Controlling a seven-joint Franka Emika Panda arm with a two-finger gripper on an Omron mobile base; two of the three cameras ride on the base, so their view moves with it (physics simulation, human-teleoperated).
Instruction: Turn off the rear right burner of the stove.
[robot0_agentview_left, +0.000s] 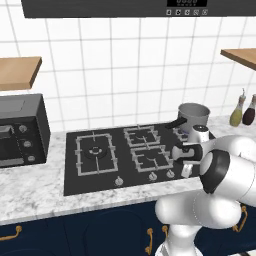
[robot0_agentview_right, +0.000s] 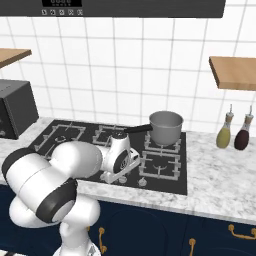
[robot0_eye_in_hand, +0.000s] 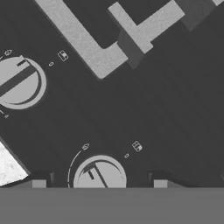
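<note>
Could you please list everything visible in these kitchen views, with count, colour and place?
stove: one, black glass, set in the counter.
rear right burner: one, grey grate, under the pot.
steel pot: one, grey, on the rear right burner.
knobs: several, silver, along the stove's front edge.
bottles: two, olive and dark red, right counter.
toaster oven: one, black, left counter.
shelves: two, wooden, on the wall.
gripper: one, white, over the front knobs.

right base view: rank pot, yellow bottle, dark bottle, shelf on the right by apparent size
1. Shelf: largest, though the frame edge cuts it off.
2. Pot: with its handle, clearly bigger than either bottle.
3. Yellow bottle and dark bottle: look about alike, so no ranking between them.
</note>
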